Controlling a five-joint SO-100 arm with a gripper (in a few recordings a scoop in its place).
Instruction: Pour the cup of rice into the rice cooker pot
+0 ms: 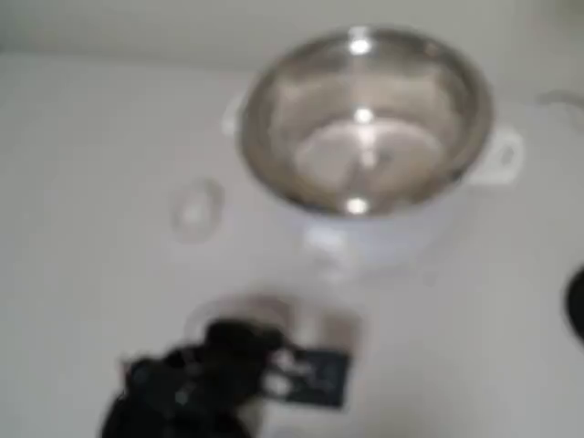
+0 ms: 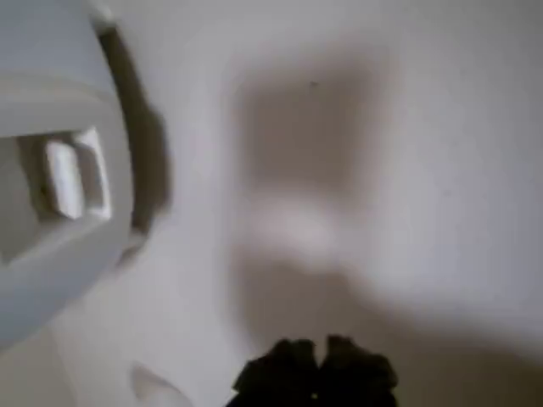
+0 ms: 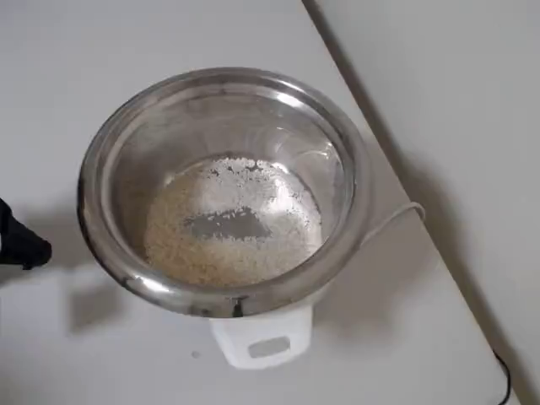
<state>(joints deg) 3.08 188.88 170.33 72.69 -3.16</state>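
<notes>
The rice cooker pot stands at the back of the table, shiny silver inside a white casing with small side handles. Rice covers most of the pot's bottom, with one bare patch in the middle. The clear cup rests on the table to the left of the pot, apart from it. In the blurred fixed view, my black gripper is low, in front of the pot and away from the cup. In the wrist view my gripper has its fingertips together with nothing between them.
A black part of my arm shows at the left edge of the overhead view. The table edge runs diagonally to the right of the pot, with a thin white cord leading off it. A dark object sits at the right edge.
</notes>
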